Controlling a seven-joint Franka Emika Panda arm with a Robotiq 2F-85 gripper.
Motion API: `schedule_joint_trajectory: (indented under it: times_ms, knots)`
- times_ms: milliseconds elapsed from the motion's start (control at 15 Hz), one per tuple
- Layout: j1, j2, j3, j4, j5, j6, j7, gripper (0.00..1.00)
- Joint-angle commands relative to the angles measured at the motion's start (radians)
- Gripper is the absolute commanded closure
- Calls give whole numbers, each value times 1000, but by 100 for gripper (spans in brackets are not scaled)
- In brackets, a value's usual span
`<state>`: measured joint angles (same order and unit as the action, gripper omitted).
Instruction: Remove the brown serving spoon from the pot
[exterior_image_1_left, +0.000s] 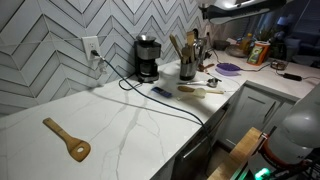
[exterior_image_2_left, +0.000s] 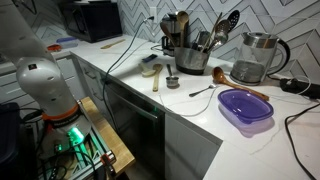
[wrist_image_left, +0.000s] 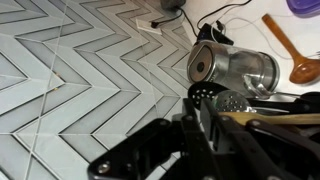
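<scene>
The small shiny metal pot (exterior_image_1_left: 187, 71) stands on the white counter next to the black coffee maker (exterior_image_1_left: 147, 57) and holds several utensils. It also shows in an exterior view (exterior_image_2_left: 191, 60). My black gripper (exterior_image_2_left: 175, 28) hangs up in the air, above the handles. In the wrist view the gripper (wrist_image_left: 200, 118) has its fingers close together on the light brown wooden handle of the serving spoon (wrist_image_left: 250, 118), which runs off to the right. Two perforated spoons, one black and one metal, stick up just beyond. The pot itself is hidden in the wrist view.
A steel kettle (exterior_image_2_left: 256, 56) stands beside the pot, with a purple bowl (exterior_image_2_left: 245, 106) and a brown spoon (exterior_image_2_left: 247, 84) in front of it. A wooden spoon (exterior_image_1_left: 200, 90), a wooden spatula (exterior_image_1_left: 66, 140) and a small metal cup (exterior_image_2_left: 172, 82) lie on the counter. Black cables (exterior_image_1_left: 150, 100) cross it.
</scene>
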<state>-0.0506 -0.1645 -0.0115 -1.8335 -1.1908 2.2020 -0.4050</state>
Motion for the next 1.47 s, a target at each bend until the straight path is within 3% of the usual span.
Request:
schedule_joint_trajectory:
  times_ms: [0, 200, 267, 867, 1400]
  knots:
    - [23, 3, -16, 11, 152, -73, -134, 96]
    - [32, 4, -20, 21, 303, -172, -276, 96]
    - [33, 4, -21, 26, 350, -201, -316, 64]
    - [-18, 21, -112, 43, 705, -314, -527, 2]
    - [-88, 72, -230, 48, 1072, -305, -697, 1]
